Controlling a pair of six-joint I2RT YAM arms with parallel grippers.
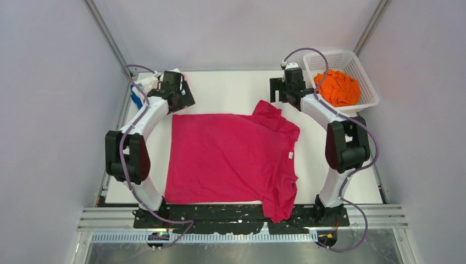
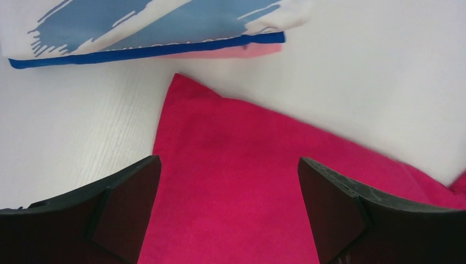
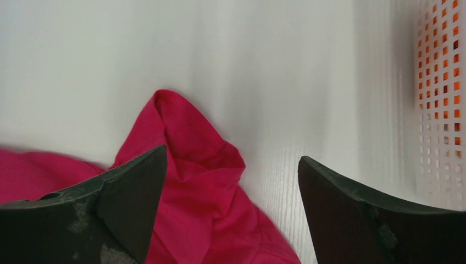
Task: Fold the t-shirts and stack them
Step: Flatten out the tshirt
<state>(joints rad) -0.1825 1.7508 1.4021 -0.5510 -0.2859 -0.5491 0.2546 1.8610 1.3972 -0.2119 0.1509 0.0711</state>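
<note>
The magenta t-shirt (image 1: pixel 231 159) lies spread flat on the white table, its white neck label (image 1: pixel 290 155) to the right and one sleeve hanging over the near edge. My left gripper (image 1: pixel 178 98) is open and empty over the shirt's far left corner (image 2: pixel 247 165). My right gripper (image 1: pixel 283 91) is open and empty over the bunched far right sleeve (image 3: pixel 198 181). A folded stack lies far left: the white shirt with blue streaks (image 2: pixel 137 25) on top, then a blue one (image 2: pixel 137 52) and a pale pink one (image 2: pixel 220 53). The orange shirt (image 1: pixel 338 88) lies crumpled in the basket.
The white lattice basket (image 1: pixel 368 102) stands at the far right corner, and its wall (image 3: pixel 439 110) shows just right of my right gripper. Grey enclosure walls close in the table on the left, right and back. Bare white table (image 1: pixel 231 93) lies between the two grippers.
</note>
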